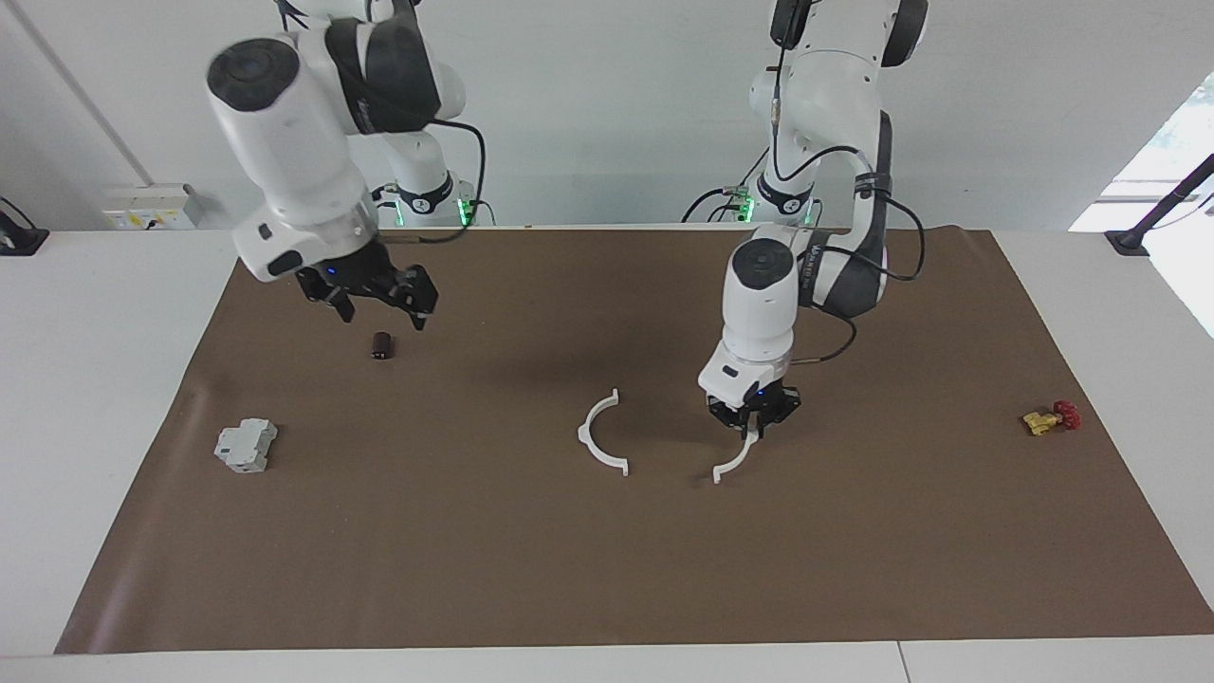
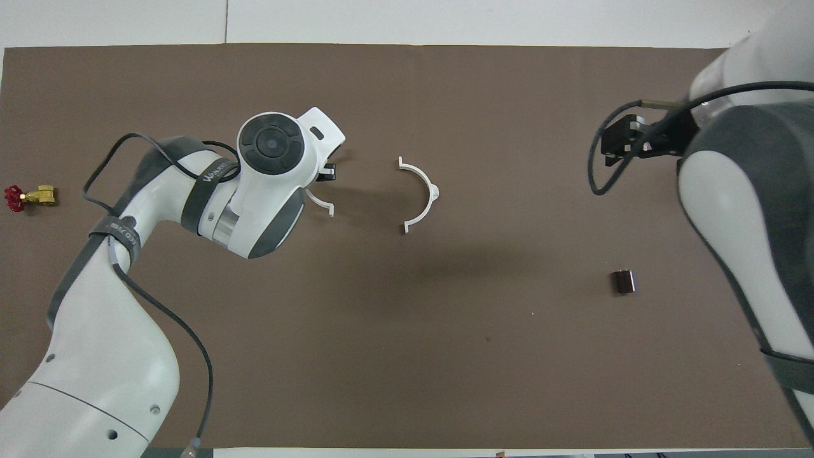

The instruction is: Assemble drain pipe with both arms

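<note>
The drain pipe is in two white half-rings on the brown mat (image 1: 607, 569). One half-ring (image 1: 599, 438) lies flat mid-mat, open side toward the left arm's end; it also shows in the overhead view (image 2: 424, 191). My left gripper (image 1: 754, 424) is shut on the middle of the other half-ring (image 1: 732, 462), a hand's width from the first. It is held level, low over the mat. In the overhead view the left gripper (image 2: 327, 172) and wrist hide most of that half-ring (image 2: 321, 203). My right gripper (image 1: 381, 318) is open and empty, raised to one side of a small dark cylinder (image 1: 382, 344).
A grey boxy block (image 1: 246, 445) sits toward the right arm's end of the mat. A red and yellow valve (image 1: 1050, 417) lies toward the left arm's end, also in the overhead view (image 2: 25, 196). The dark cylinder (image 2: 624, 281) and right gripper (image 2: 613, 143) show overhead.
</note>
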`<state>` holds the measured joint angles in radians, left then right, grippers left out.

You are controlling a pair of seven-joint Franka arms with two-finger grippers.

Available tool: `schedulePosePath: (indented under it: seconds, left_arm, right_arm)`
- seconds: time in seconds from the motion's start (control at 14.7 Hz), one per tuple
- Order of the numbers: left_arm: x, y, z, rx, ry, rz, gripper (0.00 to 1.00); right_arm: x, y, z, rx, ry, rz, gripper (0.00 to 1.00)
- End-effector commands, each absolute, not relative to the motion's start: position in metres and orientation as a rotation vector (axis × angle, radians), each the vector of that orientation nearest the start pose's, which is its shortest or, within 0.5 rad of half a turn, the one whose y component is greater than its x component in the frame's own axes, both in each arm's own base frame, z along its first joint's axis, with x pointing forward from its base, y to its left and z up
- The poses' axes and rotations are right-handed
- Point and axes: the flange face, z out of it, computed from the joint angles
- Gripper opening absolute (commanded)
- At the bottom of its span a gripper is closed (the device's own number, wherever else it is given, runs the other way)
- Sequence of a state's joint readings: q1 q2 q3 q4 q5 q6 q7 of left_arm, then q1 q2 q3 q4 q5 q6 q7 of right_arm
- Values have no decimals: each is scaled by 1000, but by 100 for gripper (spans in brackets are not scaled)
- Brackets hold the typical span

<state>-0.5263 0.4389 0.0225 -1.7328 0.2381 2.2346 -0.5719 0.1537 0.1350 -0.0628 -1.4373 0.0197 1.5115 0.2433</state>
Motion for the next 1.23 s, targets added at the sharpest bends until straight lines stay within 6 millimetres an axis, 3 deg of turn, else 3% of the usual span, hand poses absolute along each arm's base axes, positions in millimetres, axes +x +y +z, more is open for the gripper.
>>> schedulePosePath:
  seconds: [0.0,0.07,0.2,0.55,0.68,0.95,1.16]
  left_arm:
    - [592,-343,331,-2968,13,-264,0]
    - [584,-357,332,-2972,39,-273,0]
    - [583,-365,331,-2995,51,-305,0]
    - [579,-375,322,-3108,-58,-374,0]
    - [577,-378,321,-3113,-52,-378,0]
    - [554,-390,298,-3115,11,-351,0]
    - [550,-393,296,-3114,21,-345,0]
  right_arm:
    - [563,23,594,-3127,146,174,100]
    - [556,18,590,-3128,137,184,100]
    - [547,20,580,-3126,126,105,100]
    - [551,6,573,-3125,72,61,100]
    - [551,7,572,-3125,67,73,100]
    - [555,-3,565,-3122,92,75,100]
    - [555,-4,565,-3121,94,77,100]
